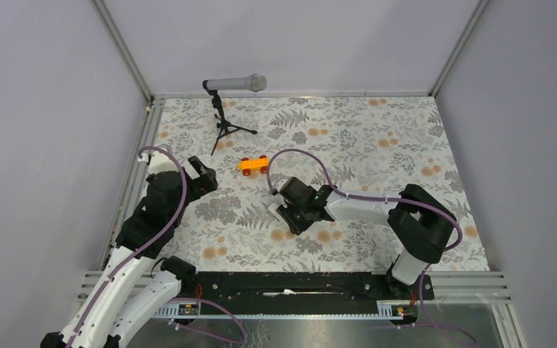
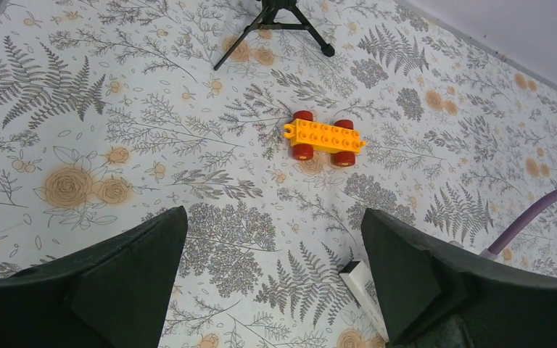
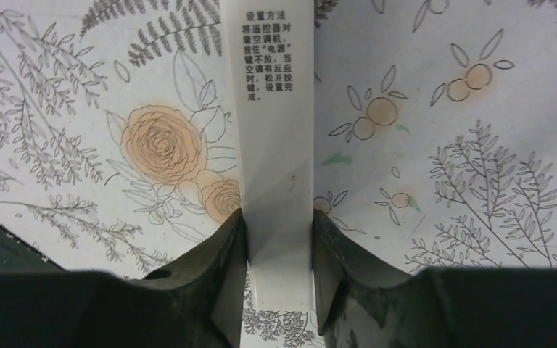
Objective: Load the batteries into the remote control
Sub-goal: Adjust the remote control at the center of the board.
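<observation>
Two fingers of your right hand (image 3: 277, 239) pinched the long edges of the remote control (image 3: 275, 109), which lay flat on the table (image 1: 377, 145) near its middle, while your left hand (image 2: 272, 243) hung wide open and empty; securing the remote seemed the step, and next you needed the batteries, unseen here

Operator: Which portions of the remote control (image 3: 275, 145) are obscured?
Technician: The right wrist view crops its far end. Overhead, the right gripper (image 1: 283, 210) covers most of it. The left wrist view crops the tripod (image 2: 279, 13) above its legs.
</observation>
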